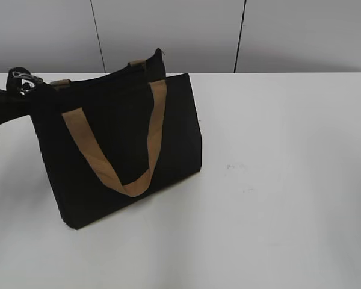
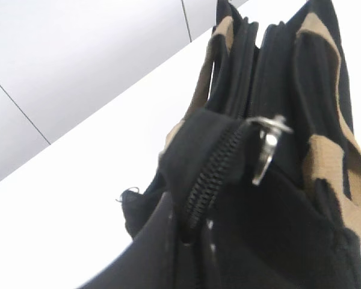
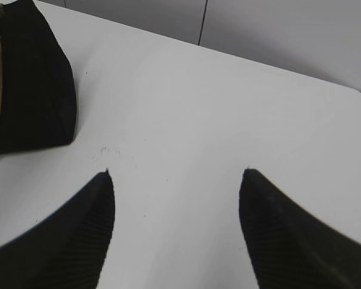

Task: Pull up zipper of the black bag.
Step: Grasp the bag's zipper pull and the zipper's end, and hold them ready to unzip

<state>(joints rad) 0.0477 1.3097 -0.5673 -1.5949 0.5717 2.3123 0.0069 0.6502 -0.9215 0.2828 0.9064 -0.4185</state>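
The black bag (image 1: 117,150) stands upright on the left half of the white table (image 1: 289,180), its near tan handle (image 1: 111,153) hanging down the front face. Its left end sits close to the table's left side; to its right the tabletop lies bare as far as the right edge. The left gripper (image 1: 12,96) is at the bag's top left corner. In the left wrist view the zipper (image 2: 213,174) runs along the top edge, closed at the near end, with the silvery pull (image 2: 266,147) hanging where the teeth part; dark fingers (image 2: 150,253) pinch the bag's fabric end just beside the closed teeth. The right gripper (image 3: 175,198) hovers over bare table right of the bag, its fingertips (image 3: 99,205) spread wide, holding nothing
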